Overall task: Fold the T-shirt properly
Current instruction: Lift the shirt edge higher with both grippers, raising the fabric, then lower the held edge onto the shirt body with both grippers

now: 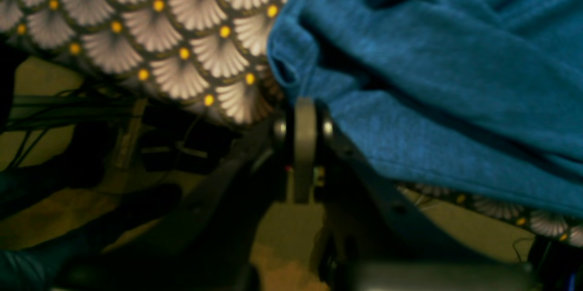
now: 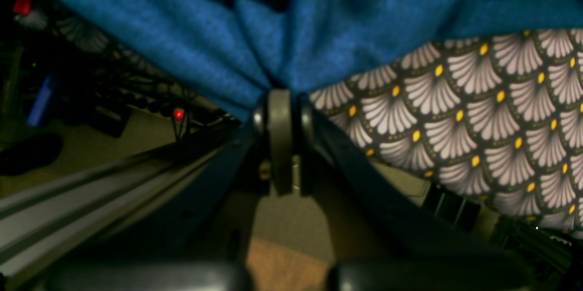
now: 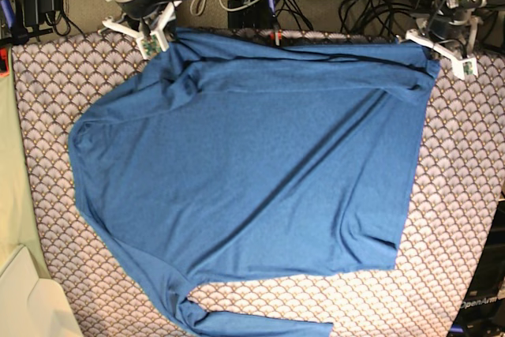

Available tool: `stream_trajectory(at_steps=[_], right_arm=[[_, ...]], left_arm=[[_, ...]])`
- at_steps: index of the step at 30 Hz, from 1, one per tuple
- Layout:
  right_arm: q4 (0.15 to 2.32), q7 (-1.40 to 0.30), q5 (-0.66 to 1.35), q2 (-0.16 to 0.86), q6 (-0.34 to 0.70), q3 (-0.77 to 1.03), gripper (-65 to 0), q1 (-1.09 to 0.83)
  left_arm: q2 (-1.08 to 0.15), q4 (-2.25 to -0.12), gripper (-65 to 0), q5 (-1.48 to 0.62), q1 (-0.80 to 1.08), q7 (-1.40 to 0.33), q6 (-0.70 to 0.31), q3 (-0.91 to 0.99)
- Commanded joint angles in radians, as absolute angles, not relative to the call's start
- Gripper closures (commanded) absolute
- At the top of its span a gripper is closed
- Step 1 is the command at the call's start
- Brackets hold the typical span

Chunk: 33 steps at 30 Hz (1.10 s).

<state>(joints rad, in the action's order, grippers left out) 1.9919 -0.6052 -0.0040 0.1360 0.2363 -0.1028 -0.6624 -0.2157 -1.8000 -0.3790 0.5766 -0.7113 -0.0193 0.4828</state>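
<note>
The bench [image 3: 465, 195], covered by a scallop-patterned cloth [image 3: 47, 92], carries the T-shirt [image 3: 252, 179], which lies spread over most of it in the base view, its far edge along the bench's far side and one long sleeve trailing along the near edge towards the middle. The garment's long axis appears to run from the far edge, where both pincers hold it, down to the near edge, with the body skewed a little so that the near end drifts towards that view's left; which end is the collar cannot be told for sure. Diagonal creases cross the body, so the cloth is not flat. The left pincer [image 3: 442, 49] sits at the far corner on that view's right, and its wrist view shows the jaws together, clamped on a bunched edge of the blue knit. The right pincer [image 3: 154, 33] sits at the opposite far corner, likewise closed tight on a gathered pinch of the fabric. The step in hand looks like a two-corner carry to lay the far edge over. To do it well, both arms should probably lift evenly, keep the held edge taut between them, and travel at the same pace so the fold line comes out straight rather than following the creases.
</note>
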Motion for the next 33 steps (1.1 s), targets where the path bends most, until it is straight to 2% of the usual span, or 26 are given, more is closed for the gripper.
stream_trajectory(at_steps=[1,13,22,33], right_arm=[[2.017,-0.587,-0.002,0.14,0.237,-0.099,0.0,-0.662],[2.02,-0.596,-0.002,0.14,0.237,-0.101,0.0,-0.559],[2.011,-0.601,-0.007,0.14,0.237,-0.105,0.0,-0.452],[1.956,-0.802,-0.007,0.148,0.237,-0.108,0.0,-0.203]], left_arm=[[-0.226,-1.814,-0.5,-0.375,0.575,-0.697,-0.013,0.49],[-0.225,-1.819,-0.5,-0.375,0.496,-0.699,-0.012,0.487],[-0.219,-1.811,-0.5,-0.374,0.331,-0.903,-0.012,0.545],[-0.225,-1.77,-0.5,-0.374,0.16,-0.958,-0.005,0.545]])
